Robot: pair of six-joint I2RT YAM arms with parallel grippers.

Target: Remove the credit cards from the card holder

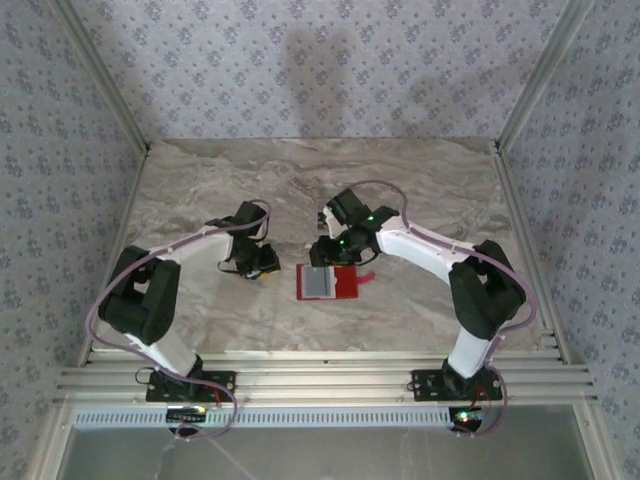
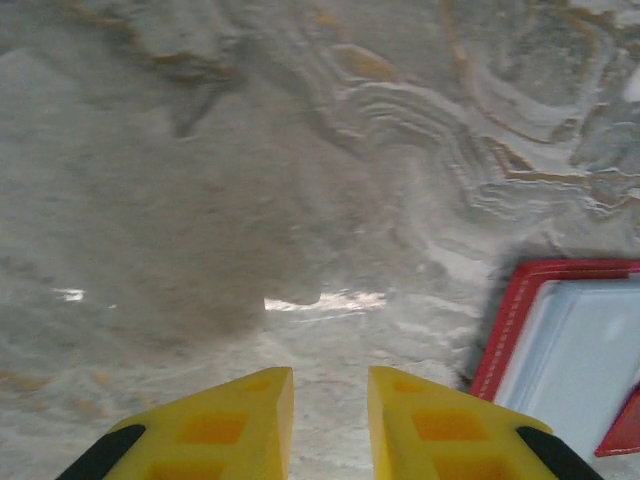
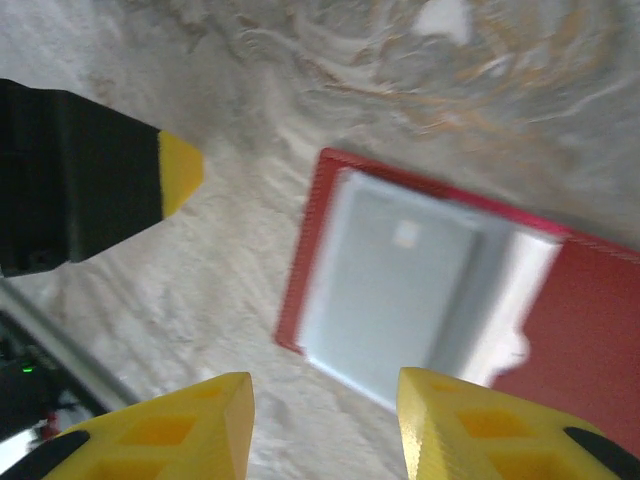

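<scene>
- Progress: early stage, by my read. The card holder (image 1: 345,286) lies flat & unfolded mid-counter (image 1: 220,190), inner side up, so the opening part looks done.
- A pale grey pocket (image 3: 400,280) takes up the holder's left half. The red flap w/ a small tab (image 1: 366,277) is on the right.
- Credit cards: prob. all inside that pocket. Can't tell card from lining, it's just a pale slab w/ a small lighter square on it. No card lies out on the marble around the holder, as far as I can see.
- What's left = basically everything: pinch a card, slide it out, set it down, repeat per card.
- Right hand (image 3: 325,425): fingers approx. half apart, nothing between them. In the top view it hangs over the holder's far-left corner. The wrist cam has the two yellow tips either side of the pocket's edge. Whether it's touching the holder or just above it, can't tell.
- Left hand (image 2: 330,405): narrow gap btw. fingers, bare counter seen through it, holds nothing. It sits just left of the holder, apart from the red rim.
- The black-&-yellow fingertip (image 3: 180,170) at left of the right wrist cam is prob. the left hand's. It's near the holder's left edge but off it.
- Judgement: right hand looks set to go for the pocket, left one is placed to pin the holder. Neither grips anything yet.
</scene>
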